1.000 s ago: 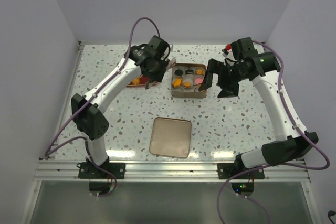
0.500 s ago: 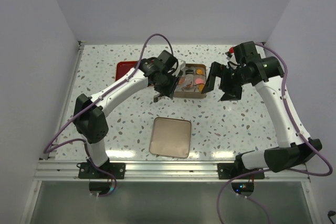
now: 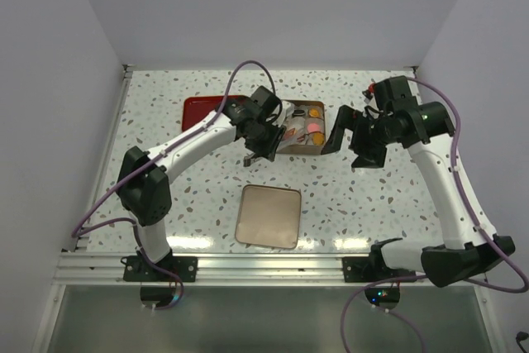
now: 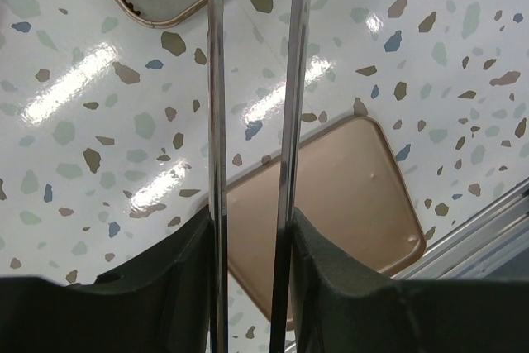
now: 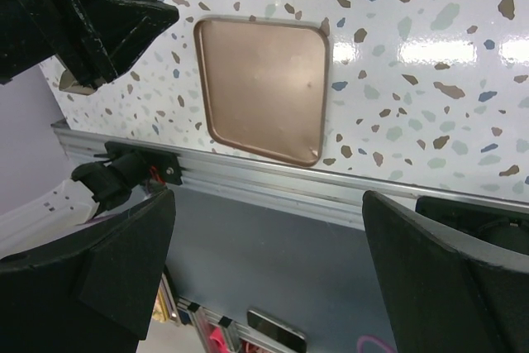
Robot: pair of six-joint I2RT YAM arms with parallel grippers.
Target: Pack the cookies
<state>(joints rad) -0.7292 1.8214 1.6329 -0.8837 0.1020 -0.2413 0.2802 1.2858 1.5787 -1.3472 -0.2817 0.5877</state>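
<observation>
Transfer step: left tool (image 3: pixel 263 145) partly closed, clamped on metal tongs (image 4: pixel 216 121), hovering at near-left edge of tin (image 3: pixel 321 105) at far middle of desk (image 3: pixel 372 196). Cookies (image 3: pixel 312 127) lie inside tin. Tong tips out of view, so cannot tell if loaded. Right tool (image 3: pixel 354 140) wide open, empty, just right of tin. Next move likely calls for tips steadied over vacant spot in tin, then gentle release. Lid (image 3: pixel 269 217) lies nearer, well apart.

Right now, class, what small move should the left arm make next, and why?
Probably lower the tongs a little into the tin. The left tool grips them above the tin's left edge; cookies already lie inside, and the lid lies off on the table. Their tips are out of view, so whether they carry a cookie I cannot tell.
</observation>
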